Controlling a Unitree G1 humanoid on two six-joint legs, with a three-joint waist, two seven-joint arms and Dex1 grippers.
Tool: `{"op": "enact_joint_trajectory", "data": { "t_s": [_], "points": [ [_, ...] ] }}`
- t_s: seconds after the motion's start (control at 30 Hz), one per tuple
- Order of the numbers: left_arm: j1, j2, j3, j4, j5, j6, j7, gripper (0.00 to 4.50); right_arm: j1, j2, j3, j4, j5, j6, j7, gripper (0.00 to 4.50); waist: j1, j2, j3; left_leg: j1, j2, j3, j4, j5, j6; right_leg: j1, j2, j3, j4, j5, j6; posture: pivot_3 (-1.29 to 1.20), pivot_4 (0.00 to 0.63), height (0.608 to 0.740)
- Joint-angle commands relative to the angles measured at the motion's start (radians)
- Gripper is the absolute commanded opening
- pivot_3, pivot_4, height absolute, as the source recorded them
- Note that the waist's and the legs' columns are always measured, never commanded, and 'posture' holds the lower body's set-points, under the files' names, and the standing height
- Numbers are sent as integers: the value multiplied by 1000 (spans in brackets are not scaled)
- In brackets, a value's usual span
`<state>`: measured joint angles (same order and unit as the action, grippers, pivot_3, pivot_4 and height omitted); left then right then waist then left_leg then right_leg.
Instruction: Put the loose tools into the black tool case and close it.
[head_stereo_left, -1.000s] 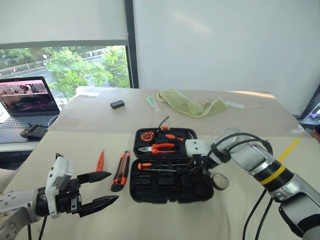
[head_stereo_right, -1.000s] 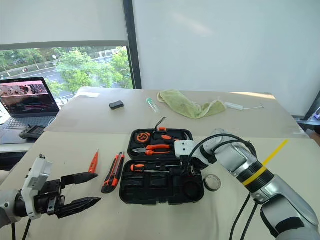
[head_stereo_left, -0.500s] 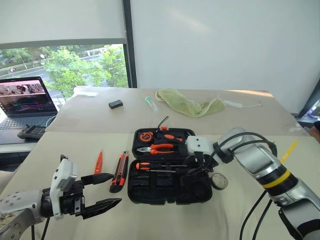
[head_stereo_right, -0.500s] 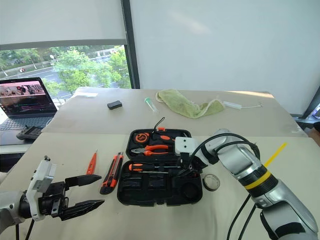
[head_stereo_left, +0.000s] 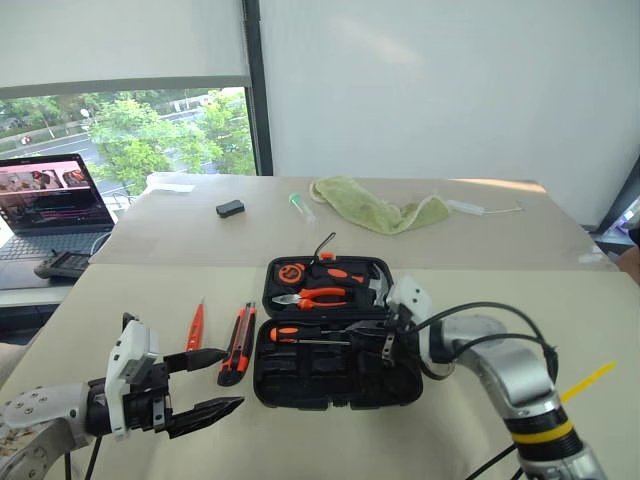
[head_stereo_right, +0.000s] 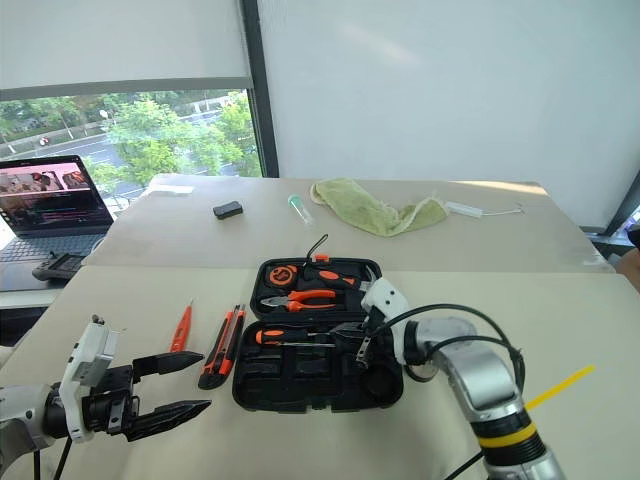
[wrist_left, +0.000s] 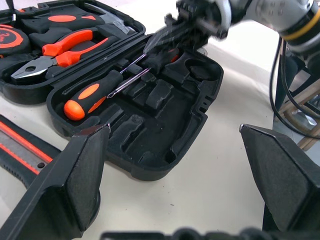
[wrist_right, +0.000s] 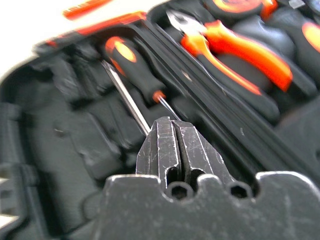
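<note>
Right end effector (wrist_right: 173, 142): fingers pressed together, empty, over the case's lower half at frame centre.
Left end effector (head_stereo_left: 205, 382): spread wide, lower left.
Black tool case (head_stereo_left: 335, 375): open, centre of desk (head_stereo_left: 150, 290).
Utility knife (head_stereo_left: 239, 342): left of case.
Red tester screwdriver (head_stereo_left: 196, 324): left of knife.

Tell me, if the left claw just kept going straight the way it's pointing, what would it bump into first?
Most likely the near edge of the open black tool case. The left gripper hangs open, aimed at the case's front half, with bare table in between. Depth is hard to judge.
</note>
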<state>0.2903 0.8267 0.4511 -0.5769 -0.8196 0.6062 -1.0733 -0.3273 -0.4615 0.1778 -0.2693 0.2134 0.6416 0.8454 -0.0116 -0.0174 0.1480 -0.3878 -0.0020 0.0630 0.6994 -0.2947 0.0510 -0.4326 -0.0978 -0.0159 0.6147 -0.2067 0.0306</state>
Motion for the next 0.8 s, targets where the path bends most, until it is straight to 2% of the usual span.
{"op": "enact_joint_trajectory", "data": {
  "t_s": [0.03,0.13,0.27,0.33,0.4,0.47,0.53,0.6,0.7,0.8],
  "points": [
    [-11,6,9,-6,4,-27,0,4478,47,-23,176,21,-130,-94,-23,68,-4,0,-1,1,0,0,0,0,0,1,1,0,0,0,0,0,150,740],
    [-22,8,3,-3,9,-24,4,4478,23,-39,267,123,-230,-133,-33,68,-11,-3,-4,12,1,1,-4,-3,5,9,4,1,-1,-2,-3,0,150,740],
    [-23,4,5,-16,19,-21,23,4478,-7,-39,272,181,-239,-145,-11,68,-13,-9,-10,25,8,1,-6,-4,3,16,9,1,0,-5,-10,0,150,740],
    [-35,-22,20,-16,17,8,108,4478,5,-12,163,110,-142,-202,-17,68,-5,-10,-11,32,11,1,-6,-4,2,22,10,0,0,-10,-19,0,150,740],
    [-53,-45,27,-14,45,16,202,4478,20,16,69,35,-20,-233,16,68,5,-11,-11,36,14,1,-6,-5,1,27,9,0,-1,-11,-19,0,150,740],
    [-79,-54,24,-6,71,61,312,4478,17,24,-14,-49,99,-174,40,68,10,-12,-8,33,14,1,-6,-5,0,27,10,0,0,-10,-18,0,150,740],
    [-145,-45,19,6,56,231,482,4478,19,-5,-102,-178,247,-108,72,606,12,-6,-4,28,14,1,-6,-4,0,24,9,1,1,-5,-11,0,150,740],
    [-223,-43,11,23,29,378,602,4478,25,-48,-147,-265,323,-66,88,1098,21,-5,-4,18,12,0,-5,-3,0,11,9,2,5,-2,-10,0,150,740],
    [-301,-63,1,35,30,447,677,4478,32,-104,-183,-327,393,-21,88,2183,21,-7,-4,15,12,-1,-5,-3,-3,8,11,0,8,-2,-10,0,150,740],
    [-398,-78,-60,17,32,544,761,4478,55,-182,-257,-380,460,12,96,3161,20,-8,-3,14,12,-1,-6,-4,-3,7,11,0,5,-3,-11,0,150,740]
  ]
}}
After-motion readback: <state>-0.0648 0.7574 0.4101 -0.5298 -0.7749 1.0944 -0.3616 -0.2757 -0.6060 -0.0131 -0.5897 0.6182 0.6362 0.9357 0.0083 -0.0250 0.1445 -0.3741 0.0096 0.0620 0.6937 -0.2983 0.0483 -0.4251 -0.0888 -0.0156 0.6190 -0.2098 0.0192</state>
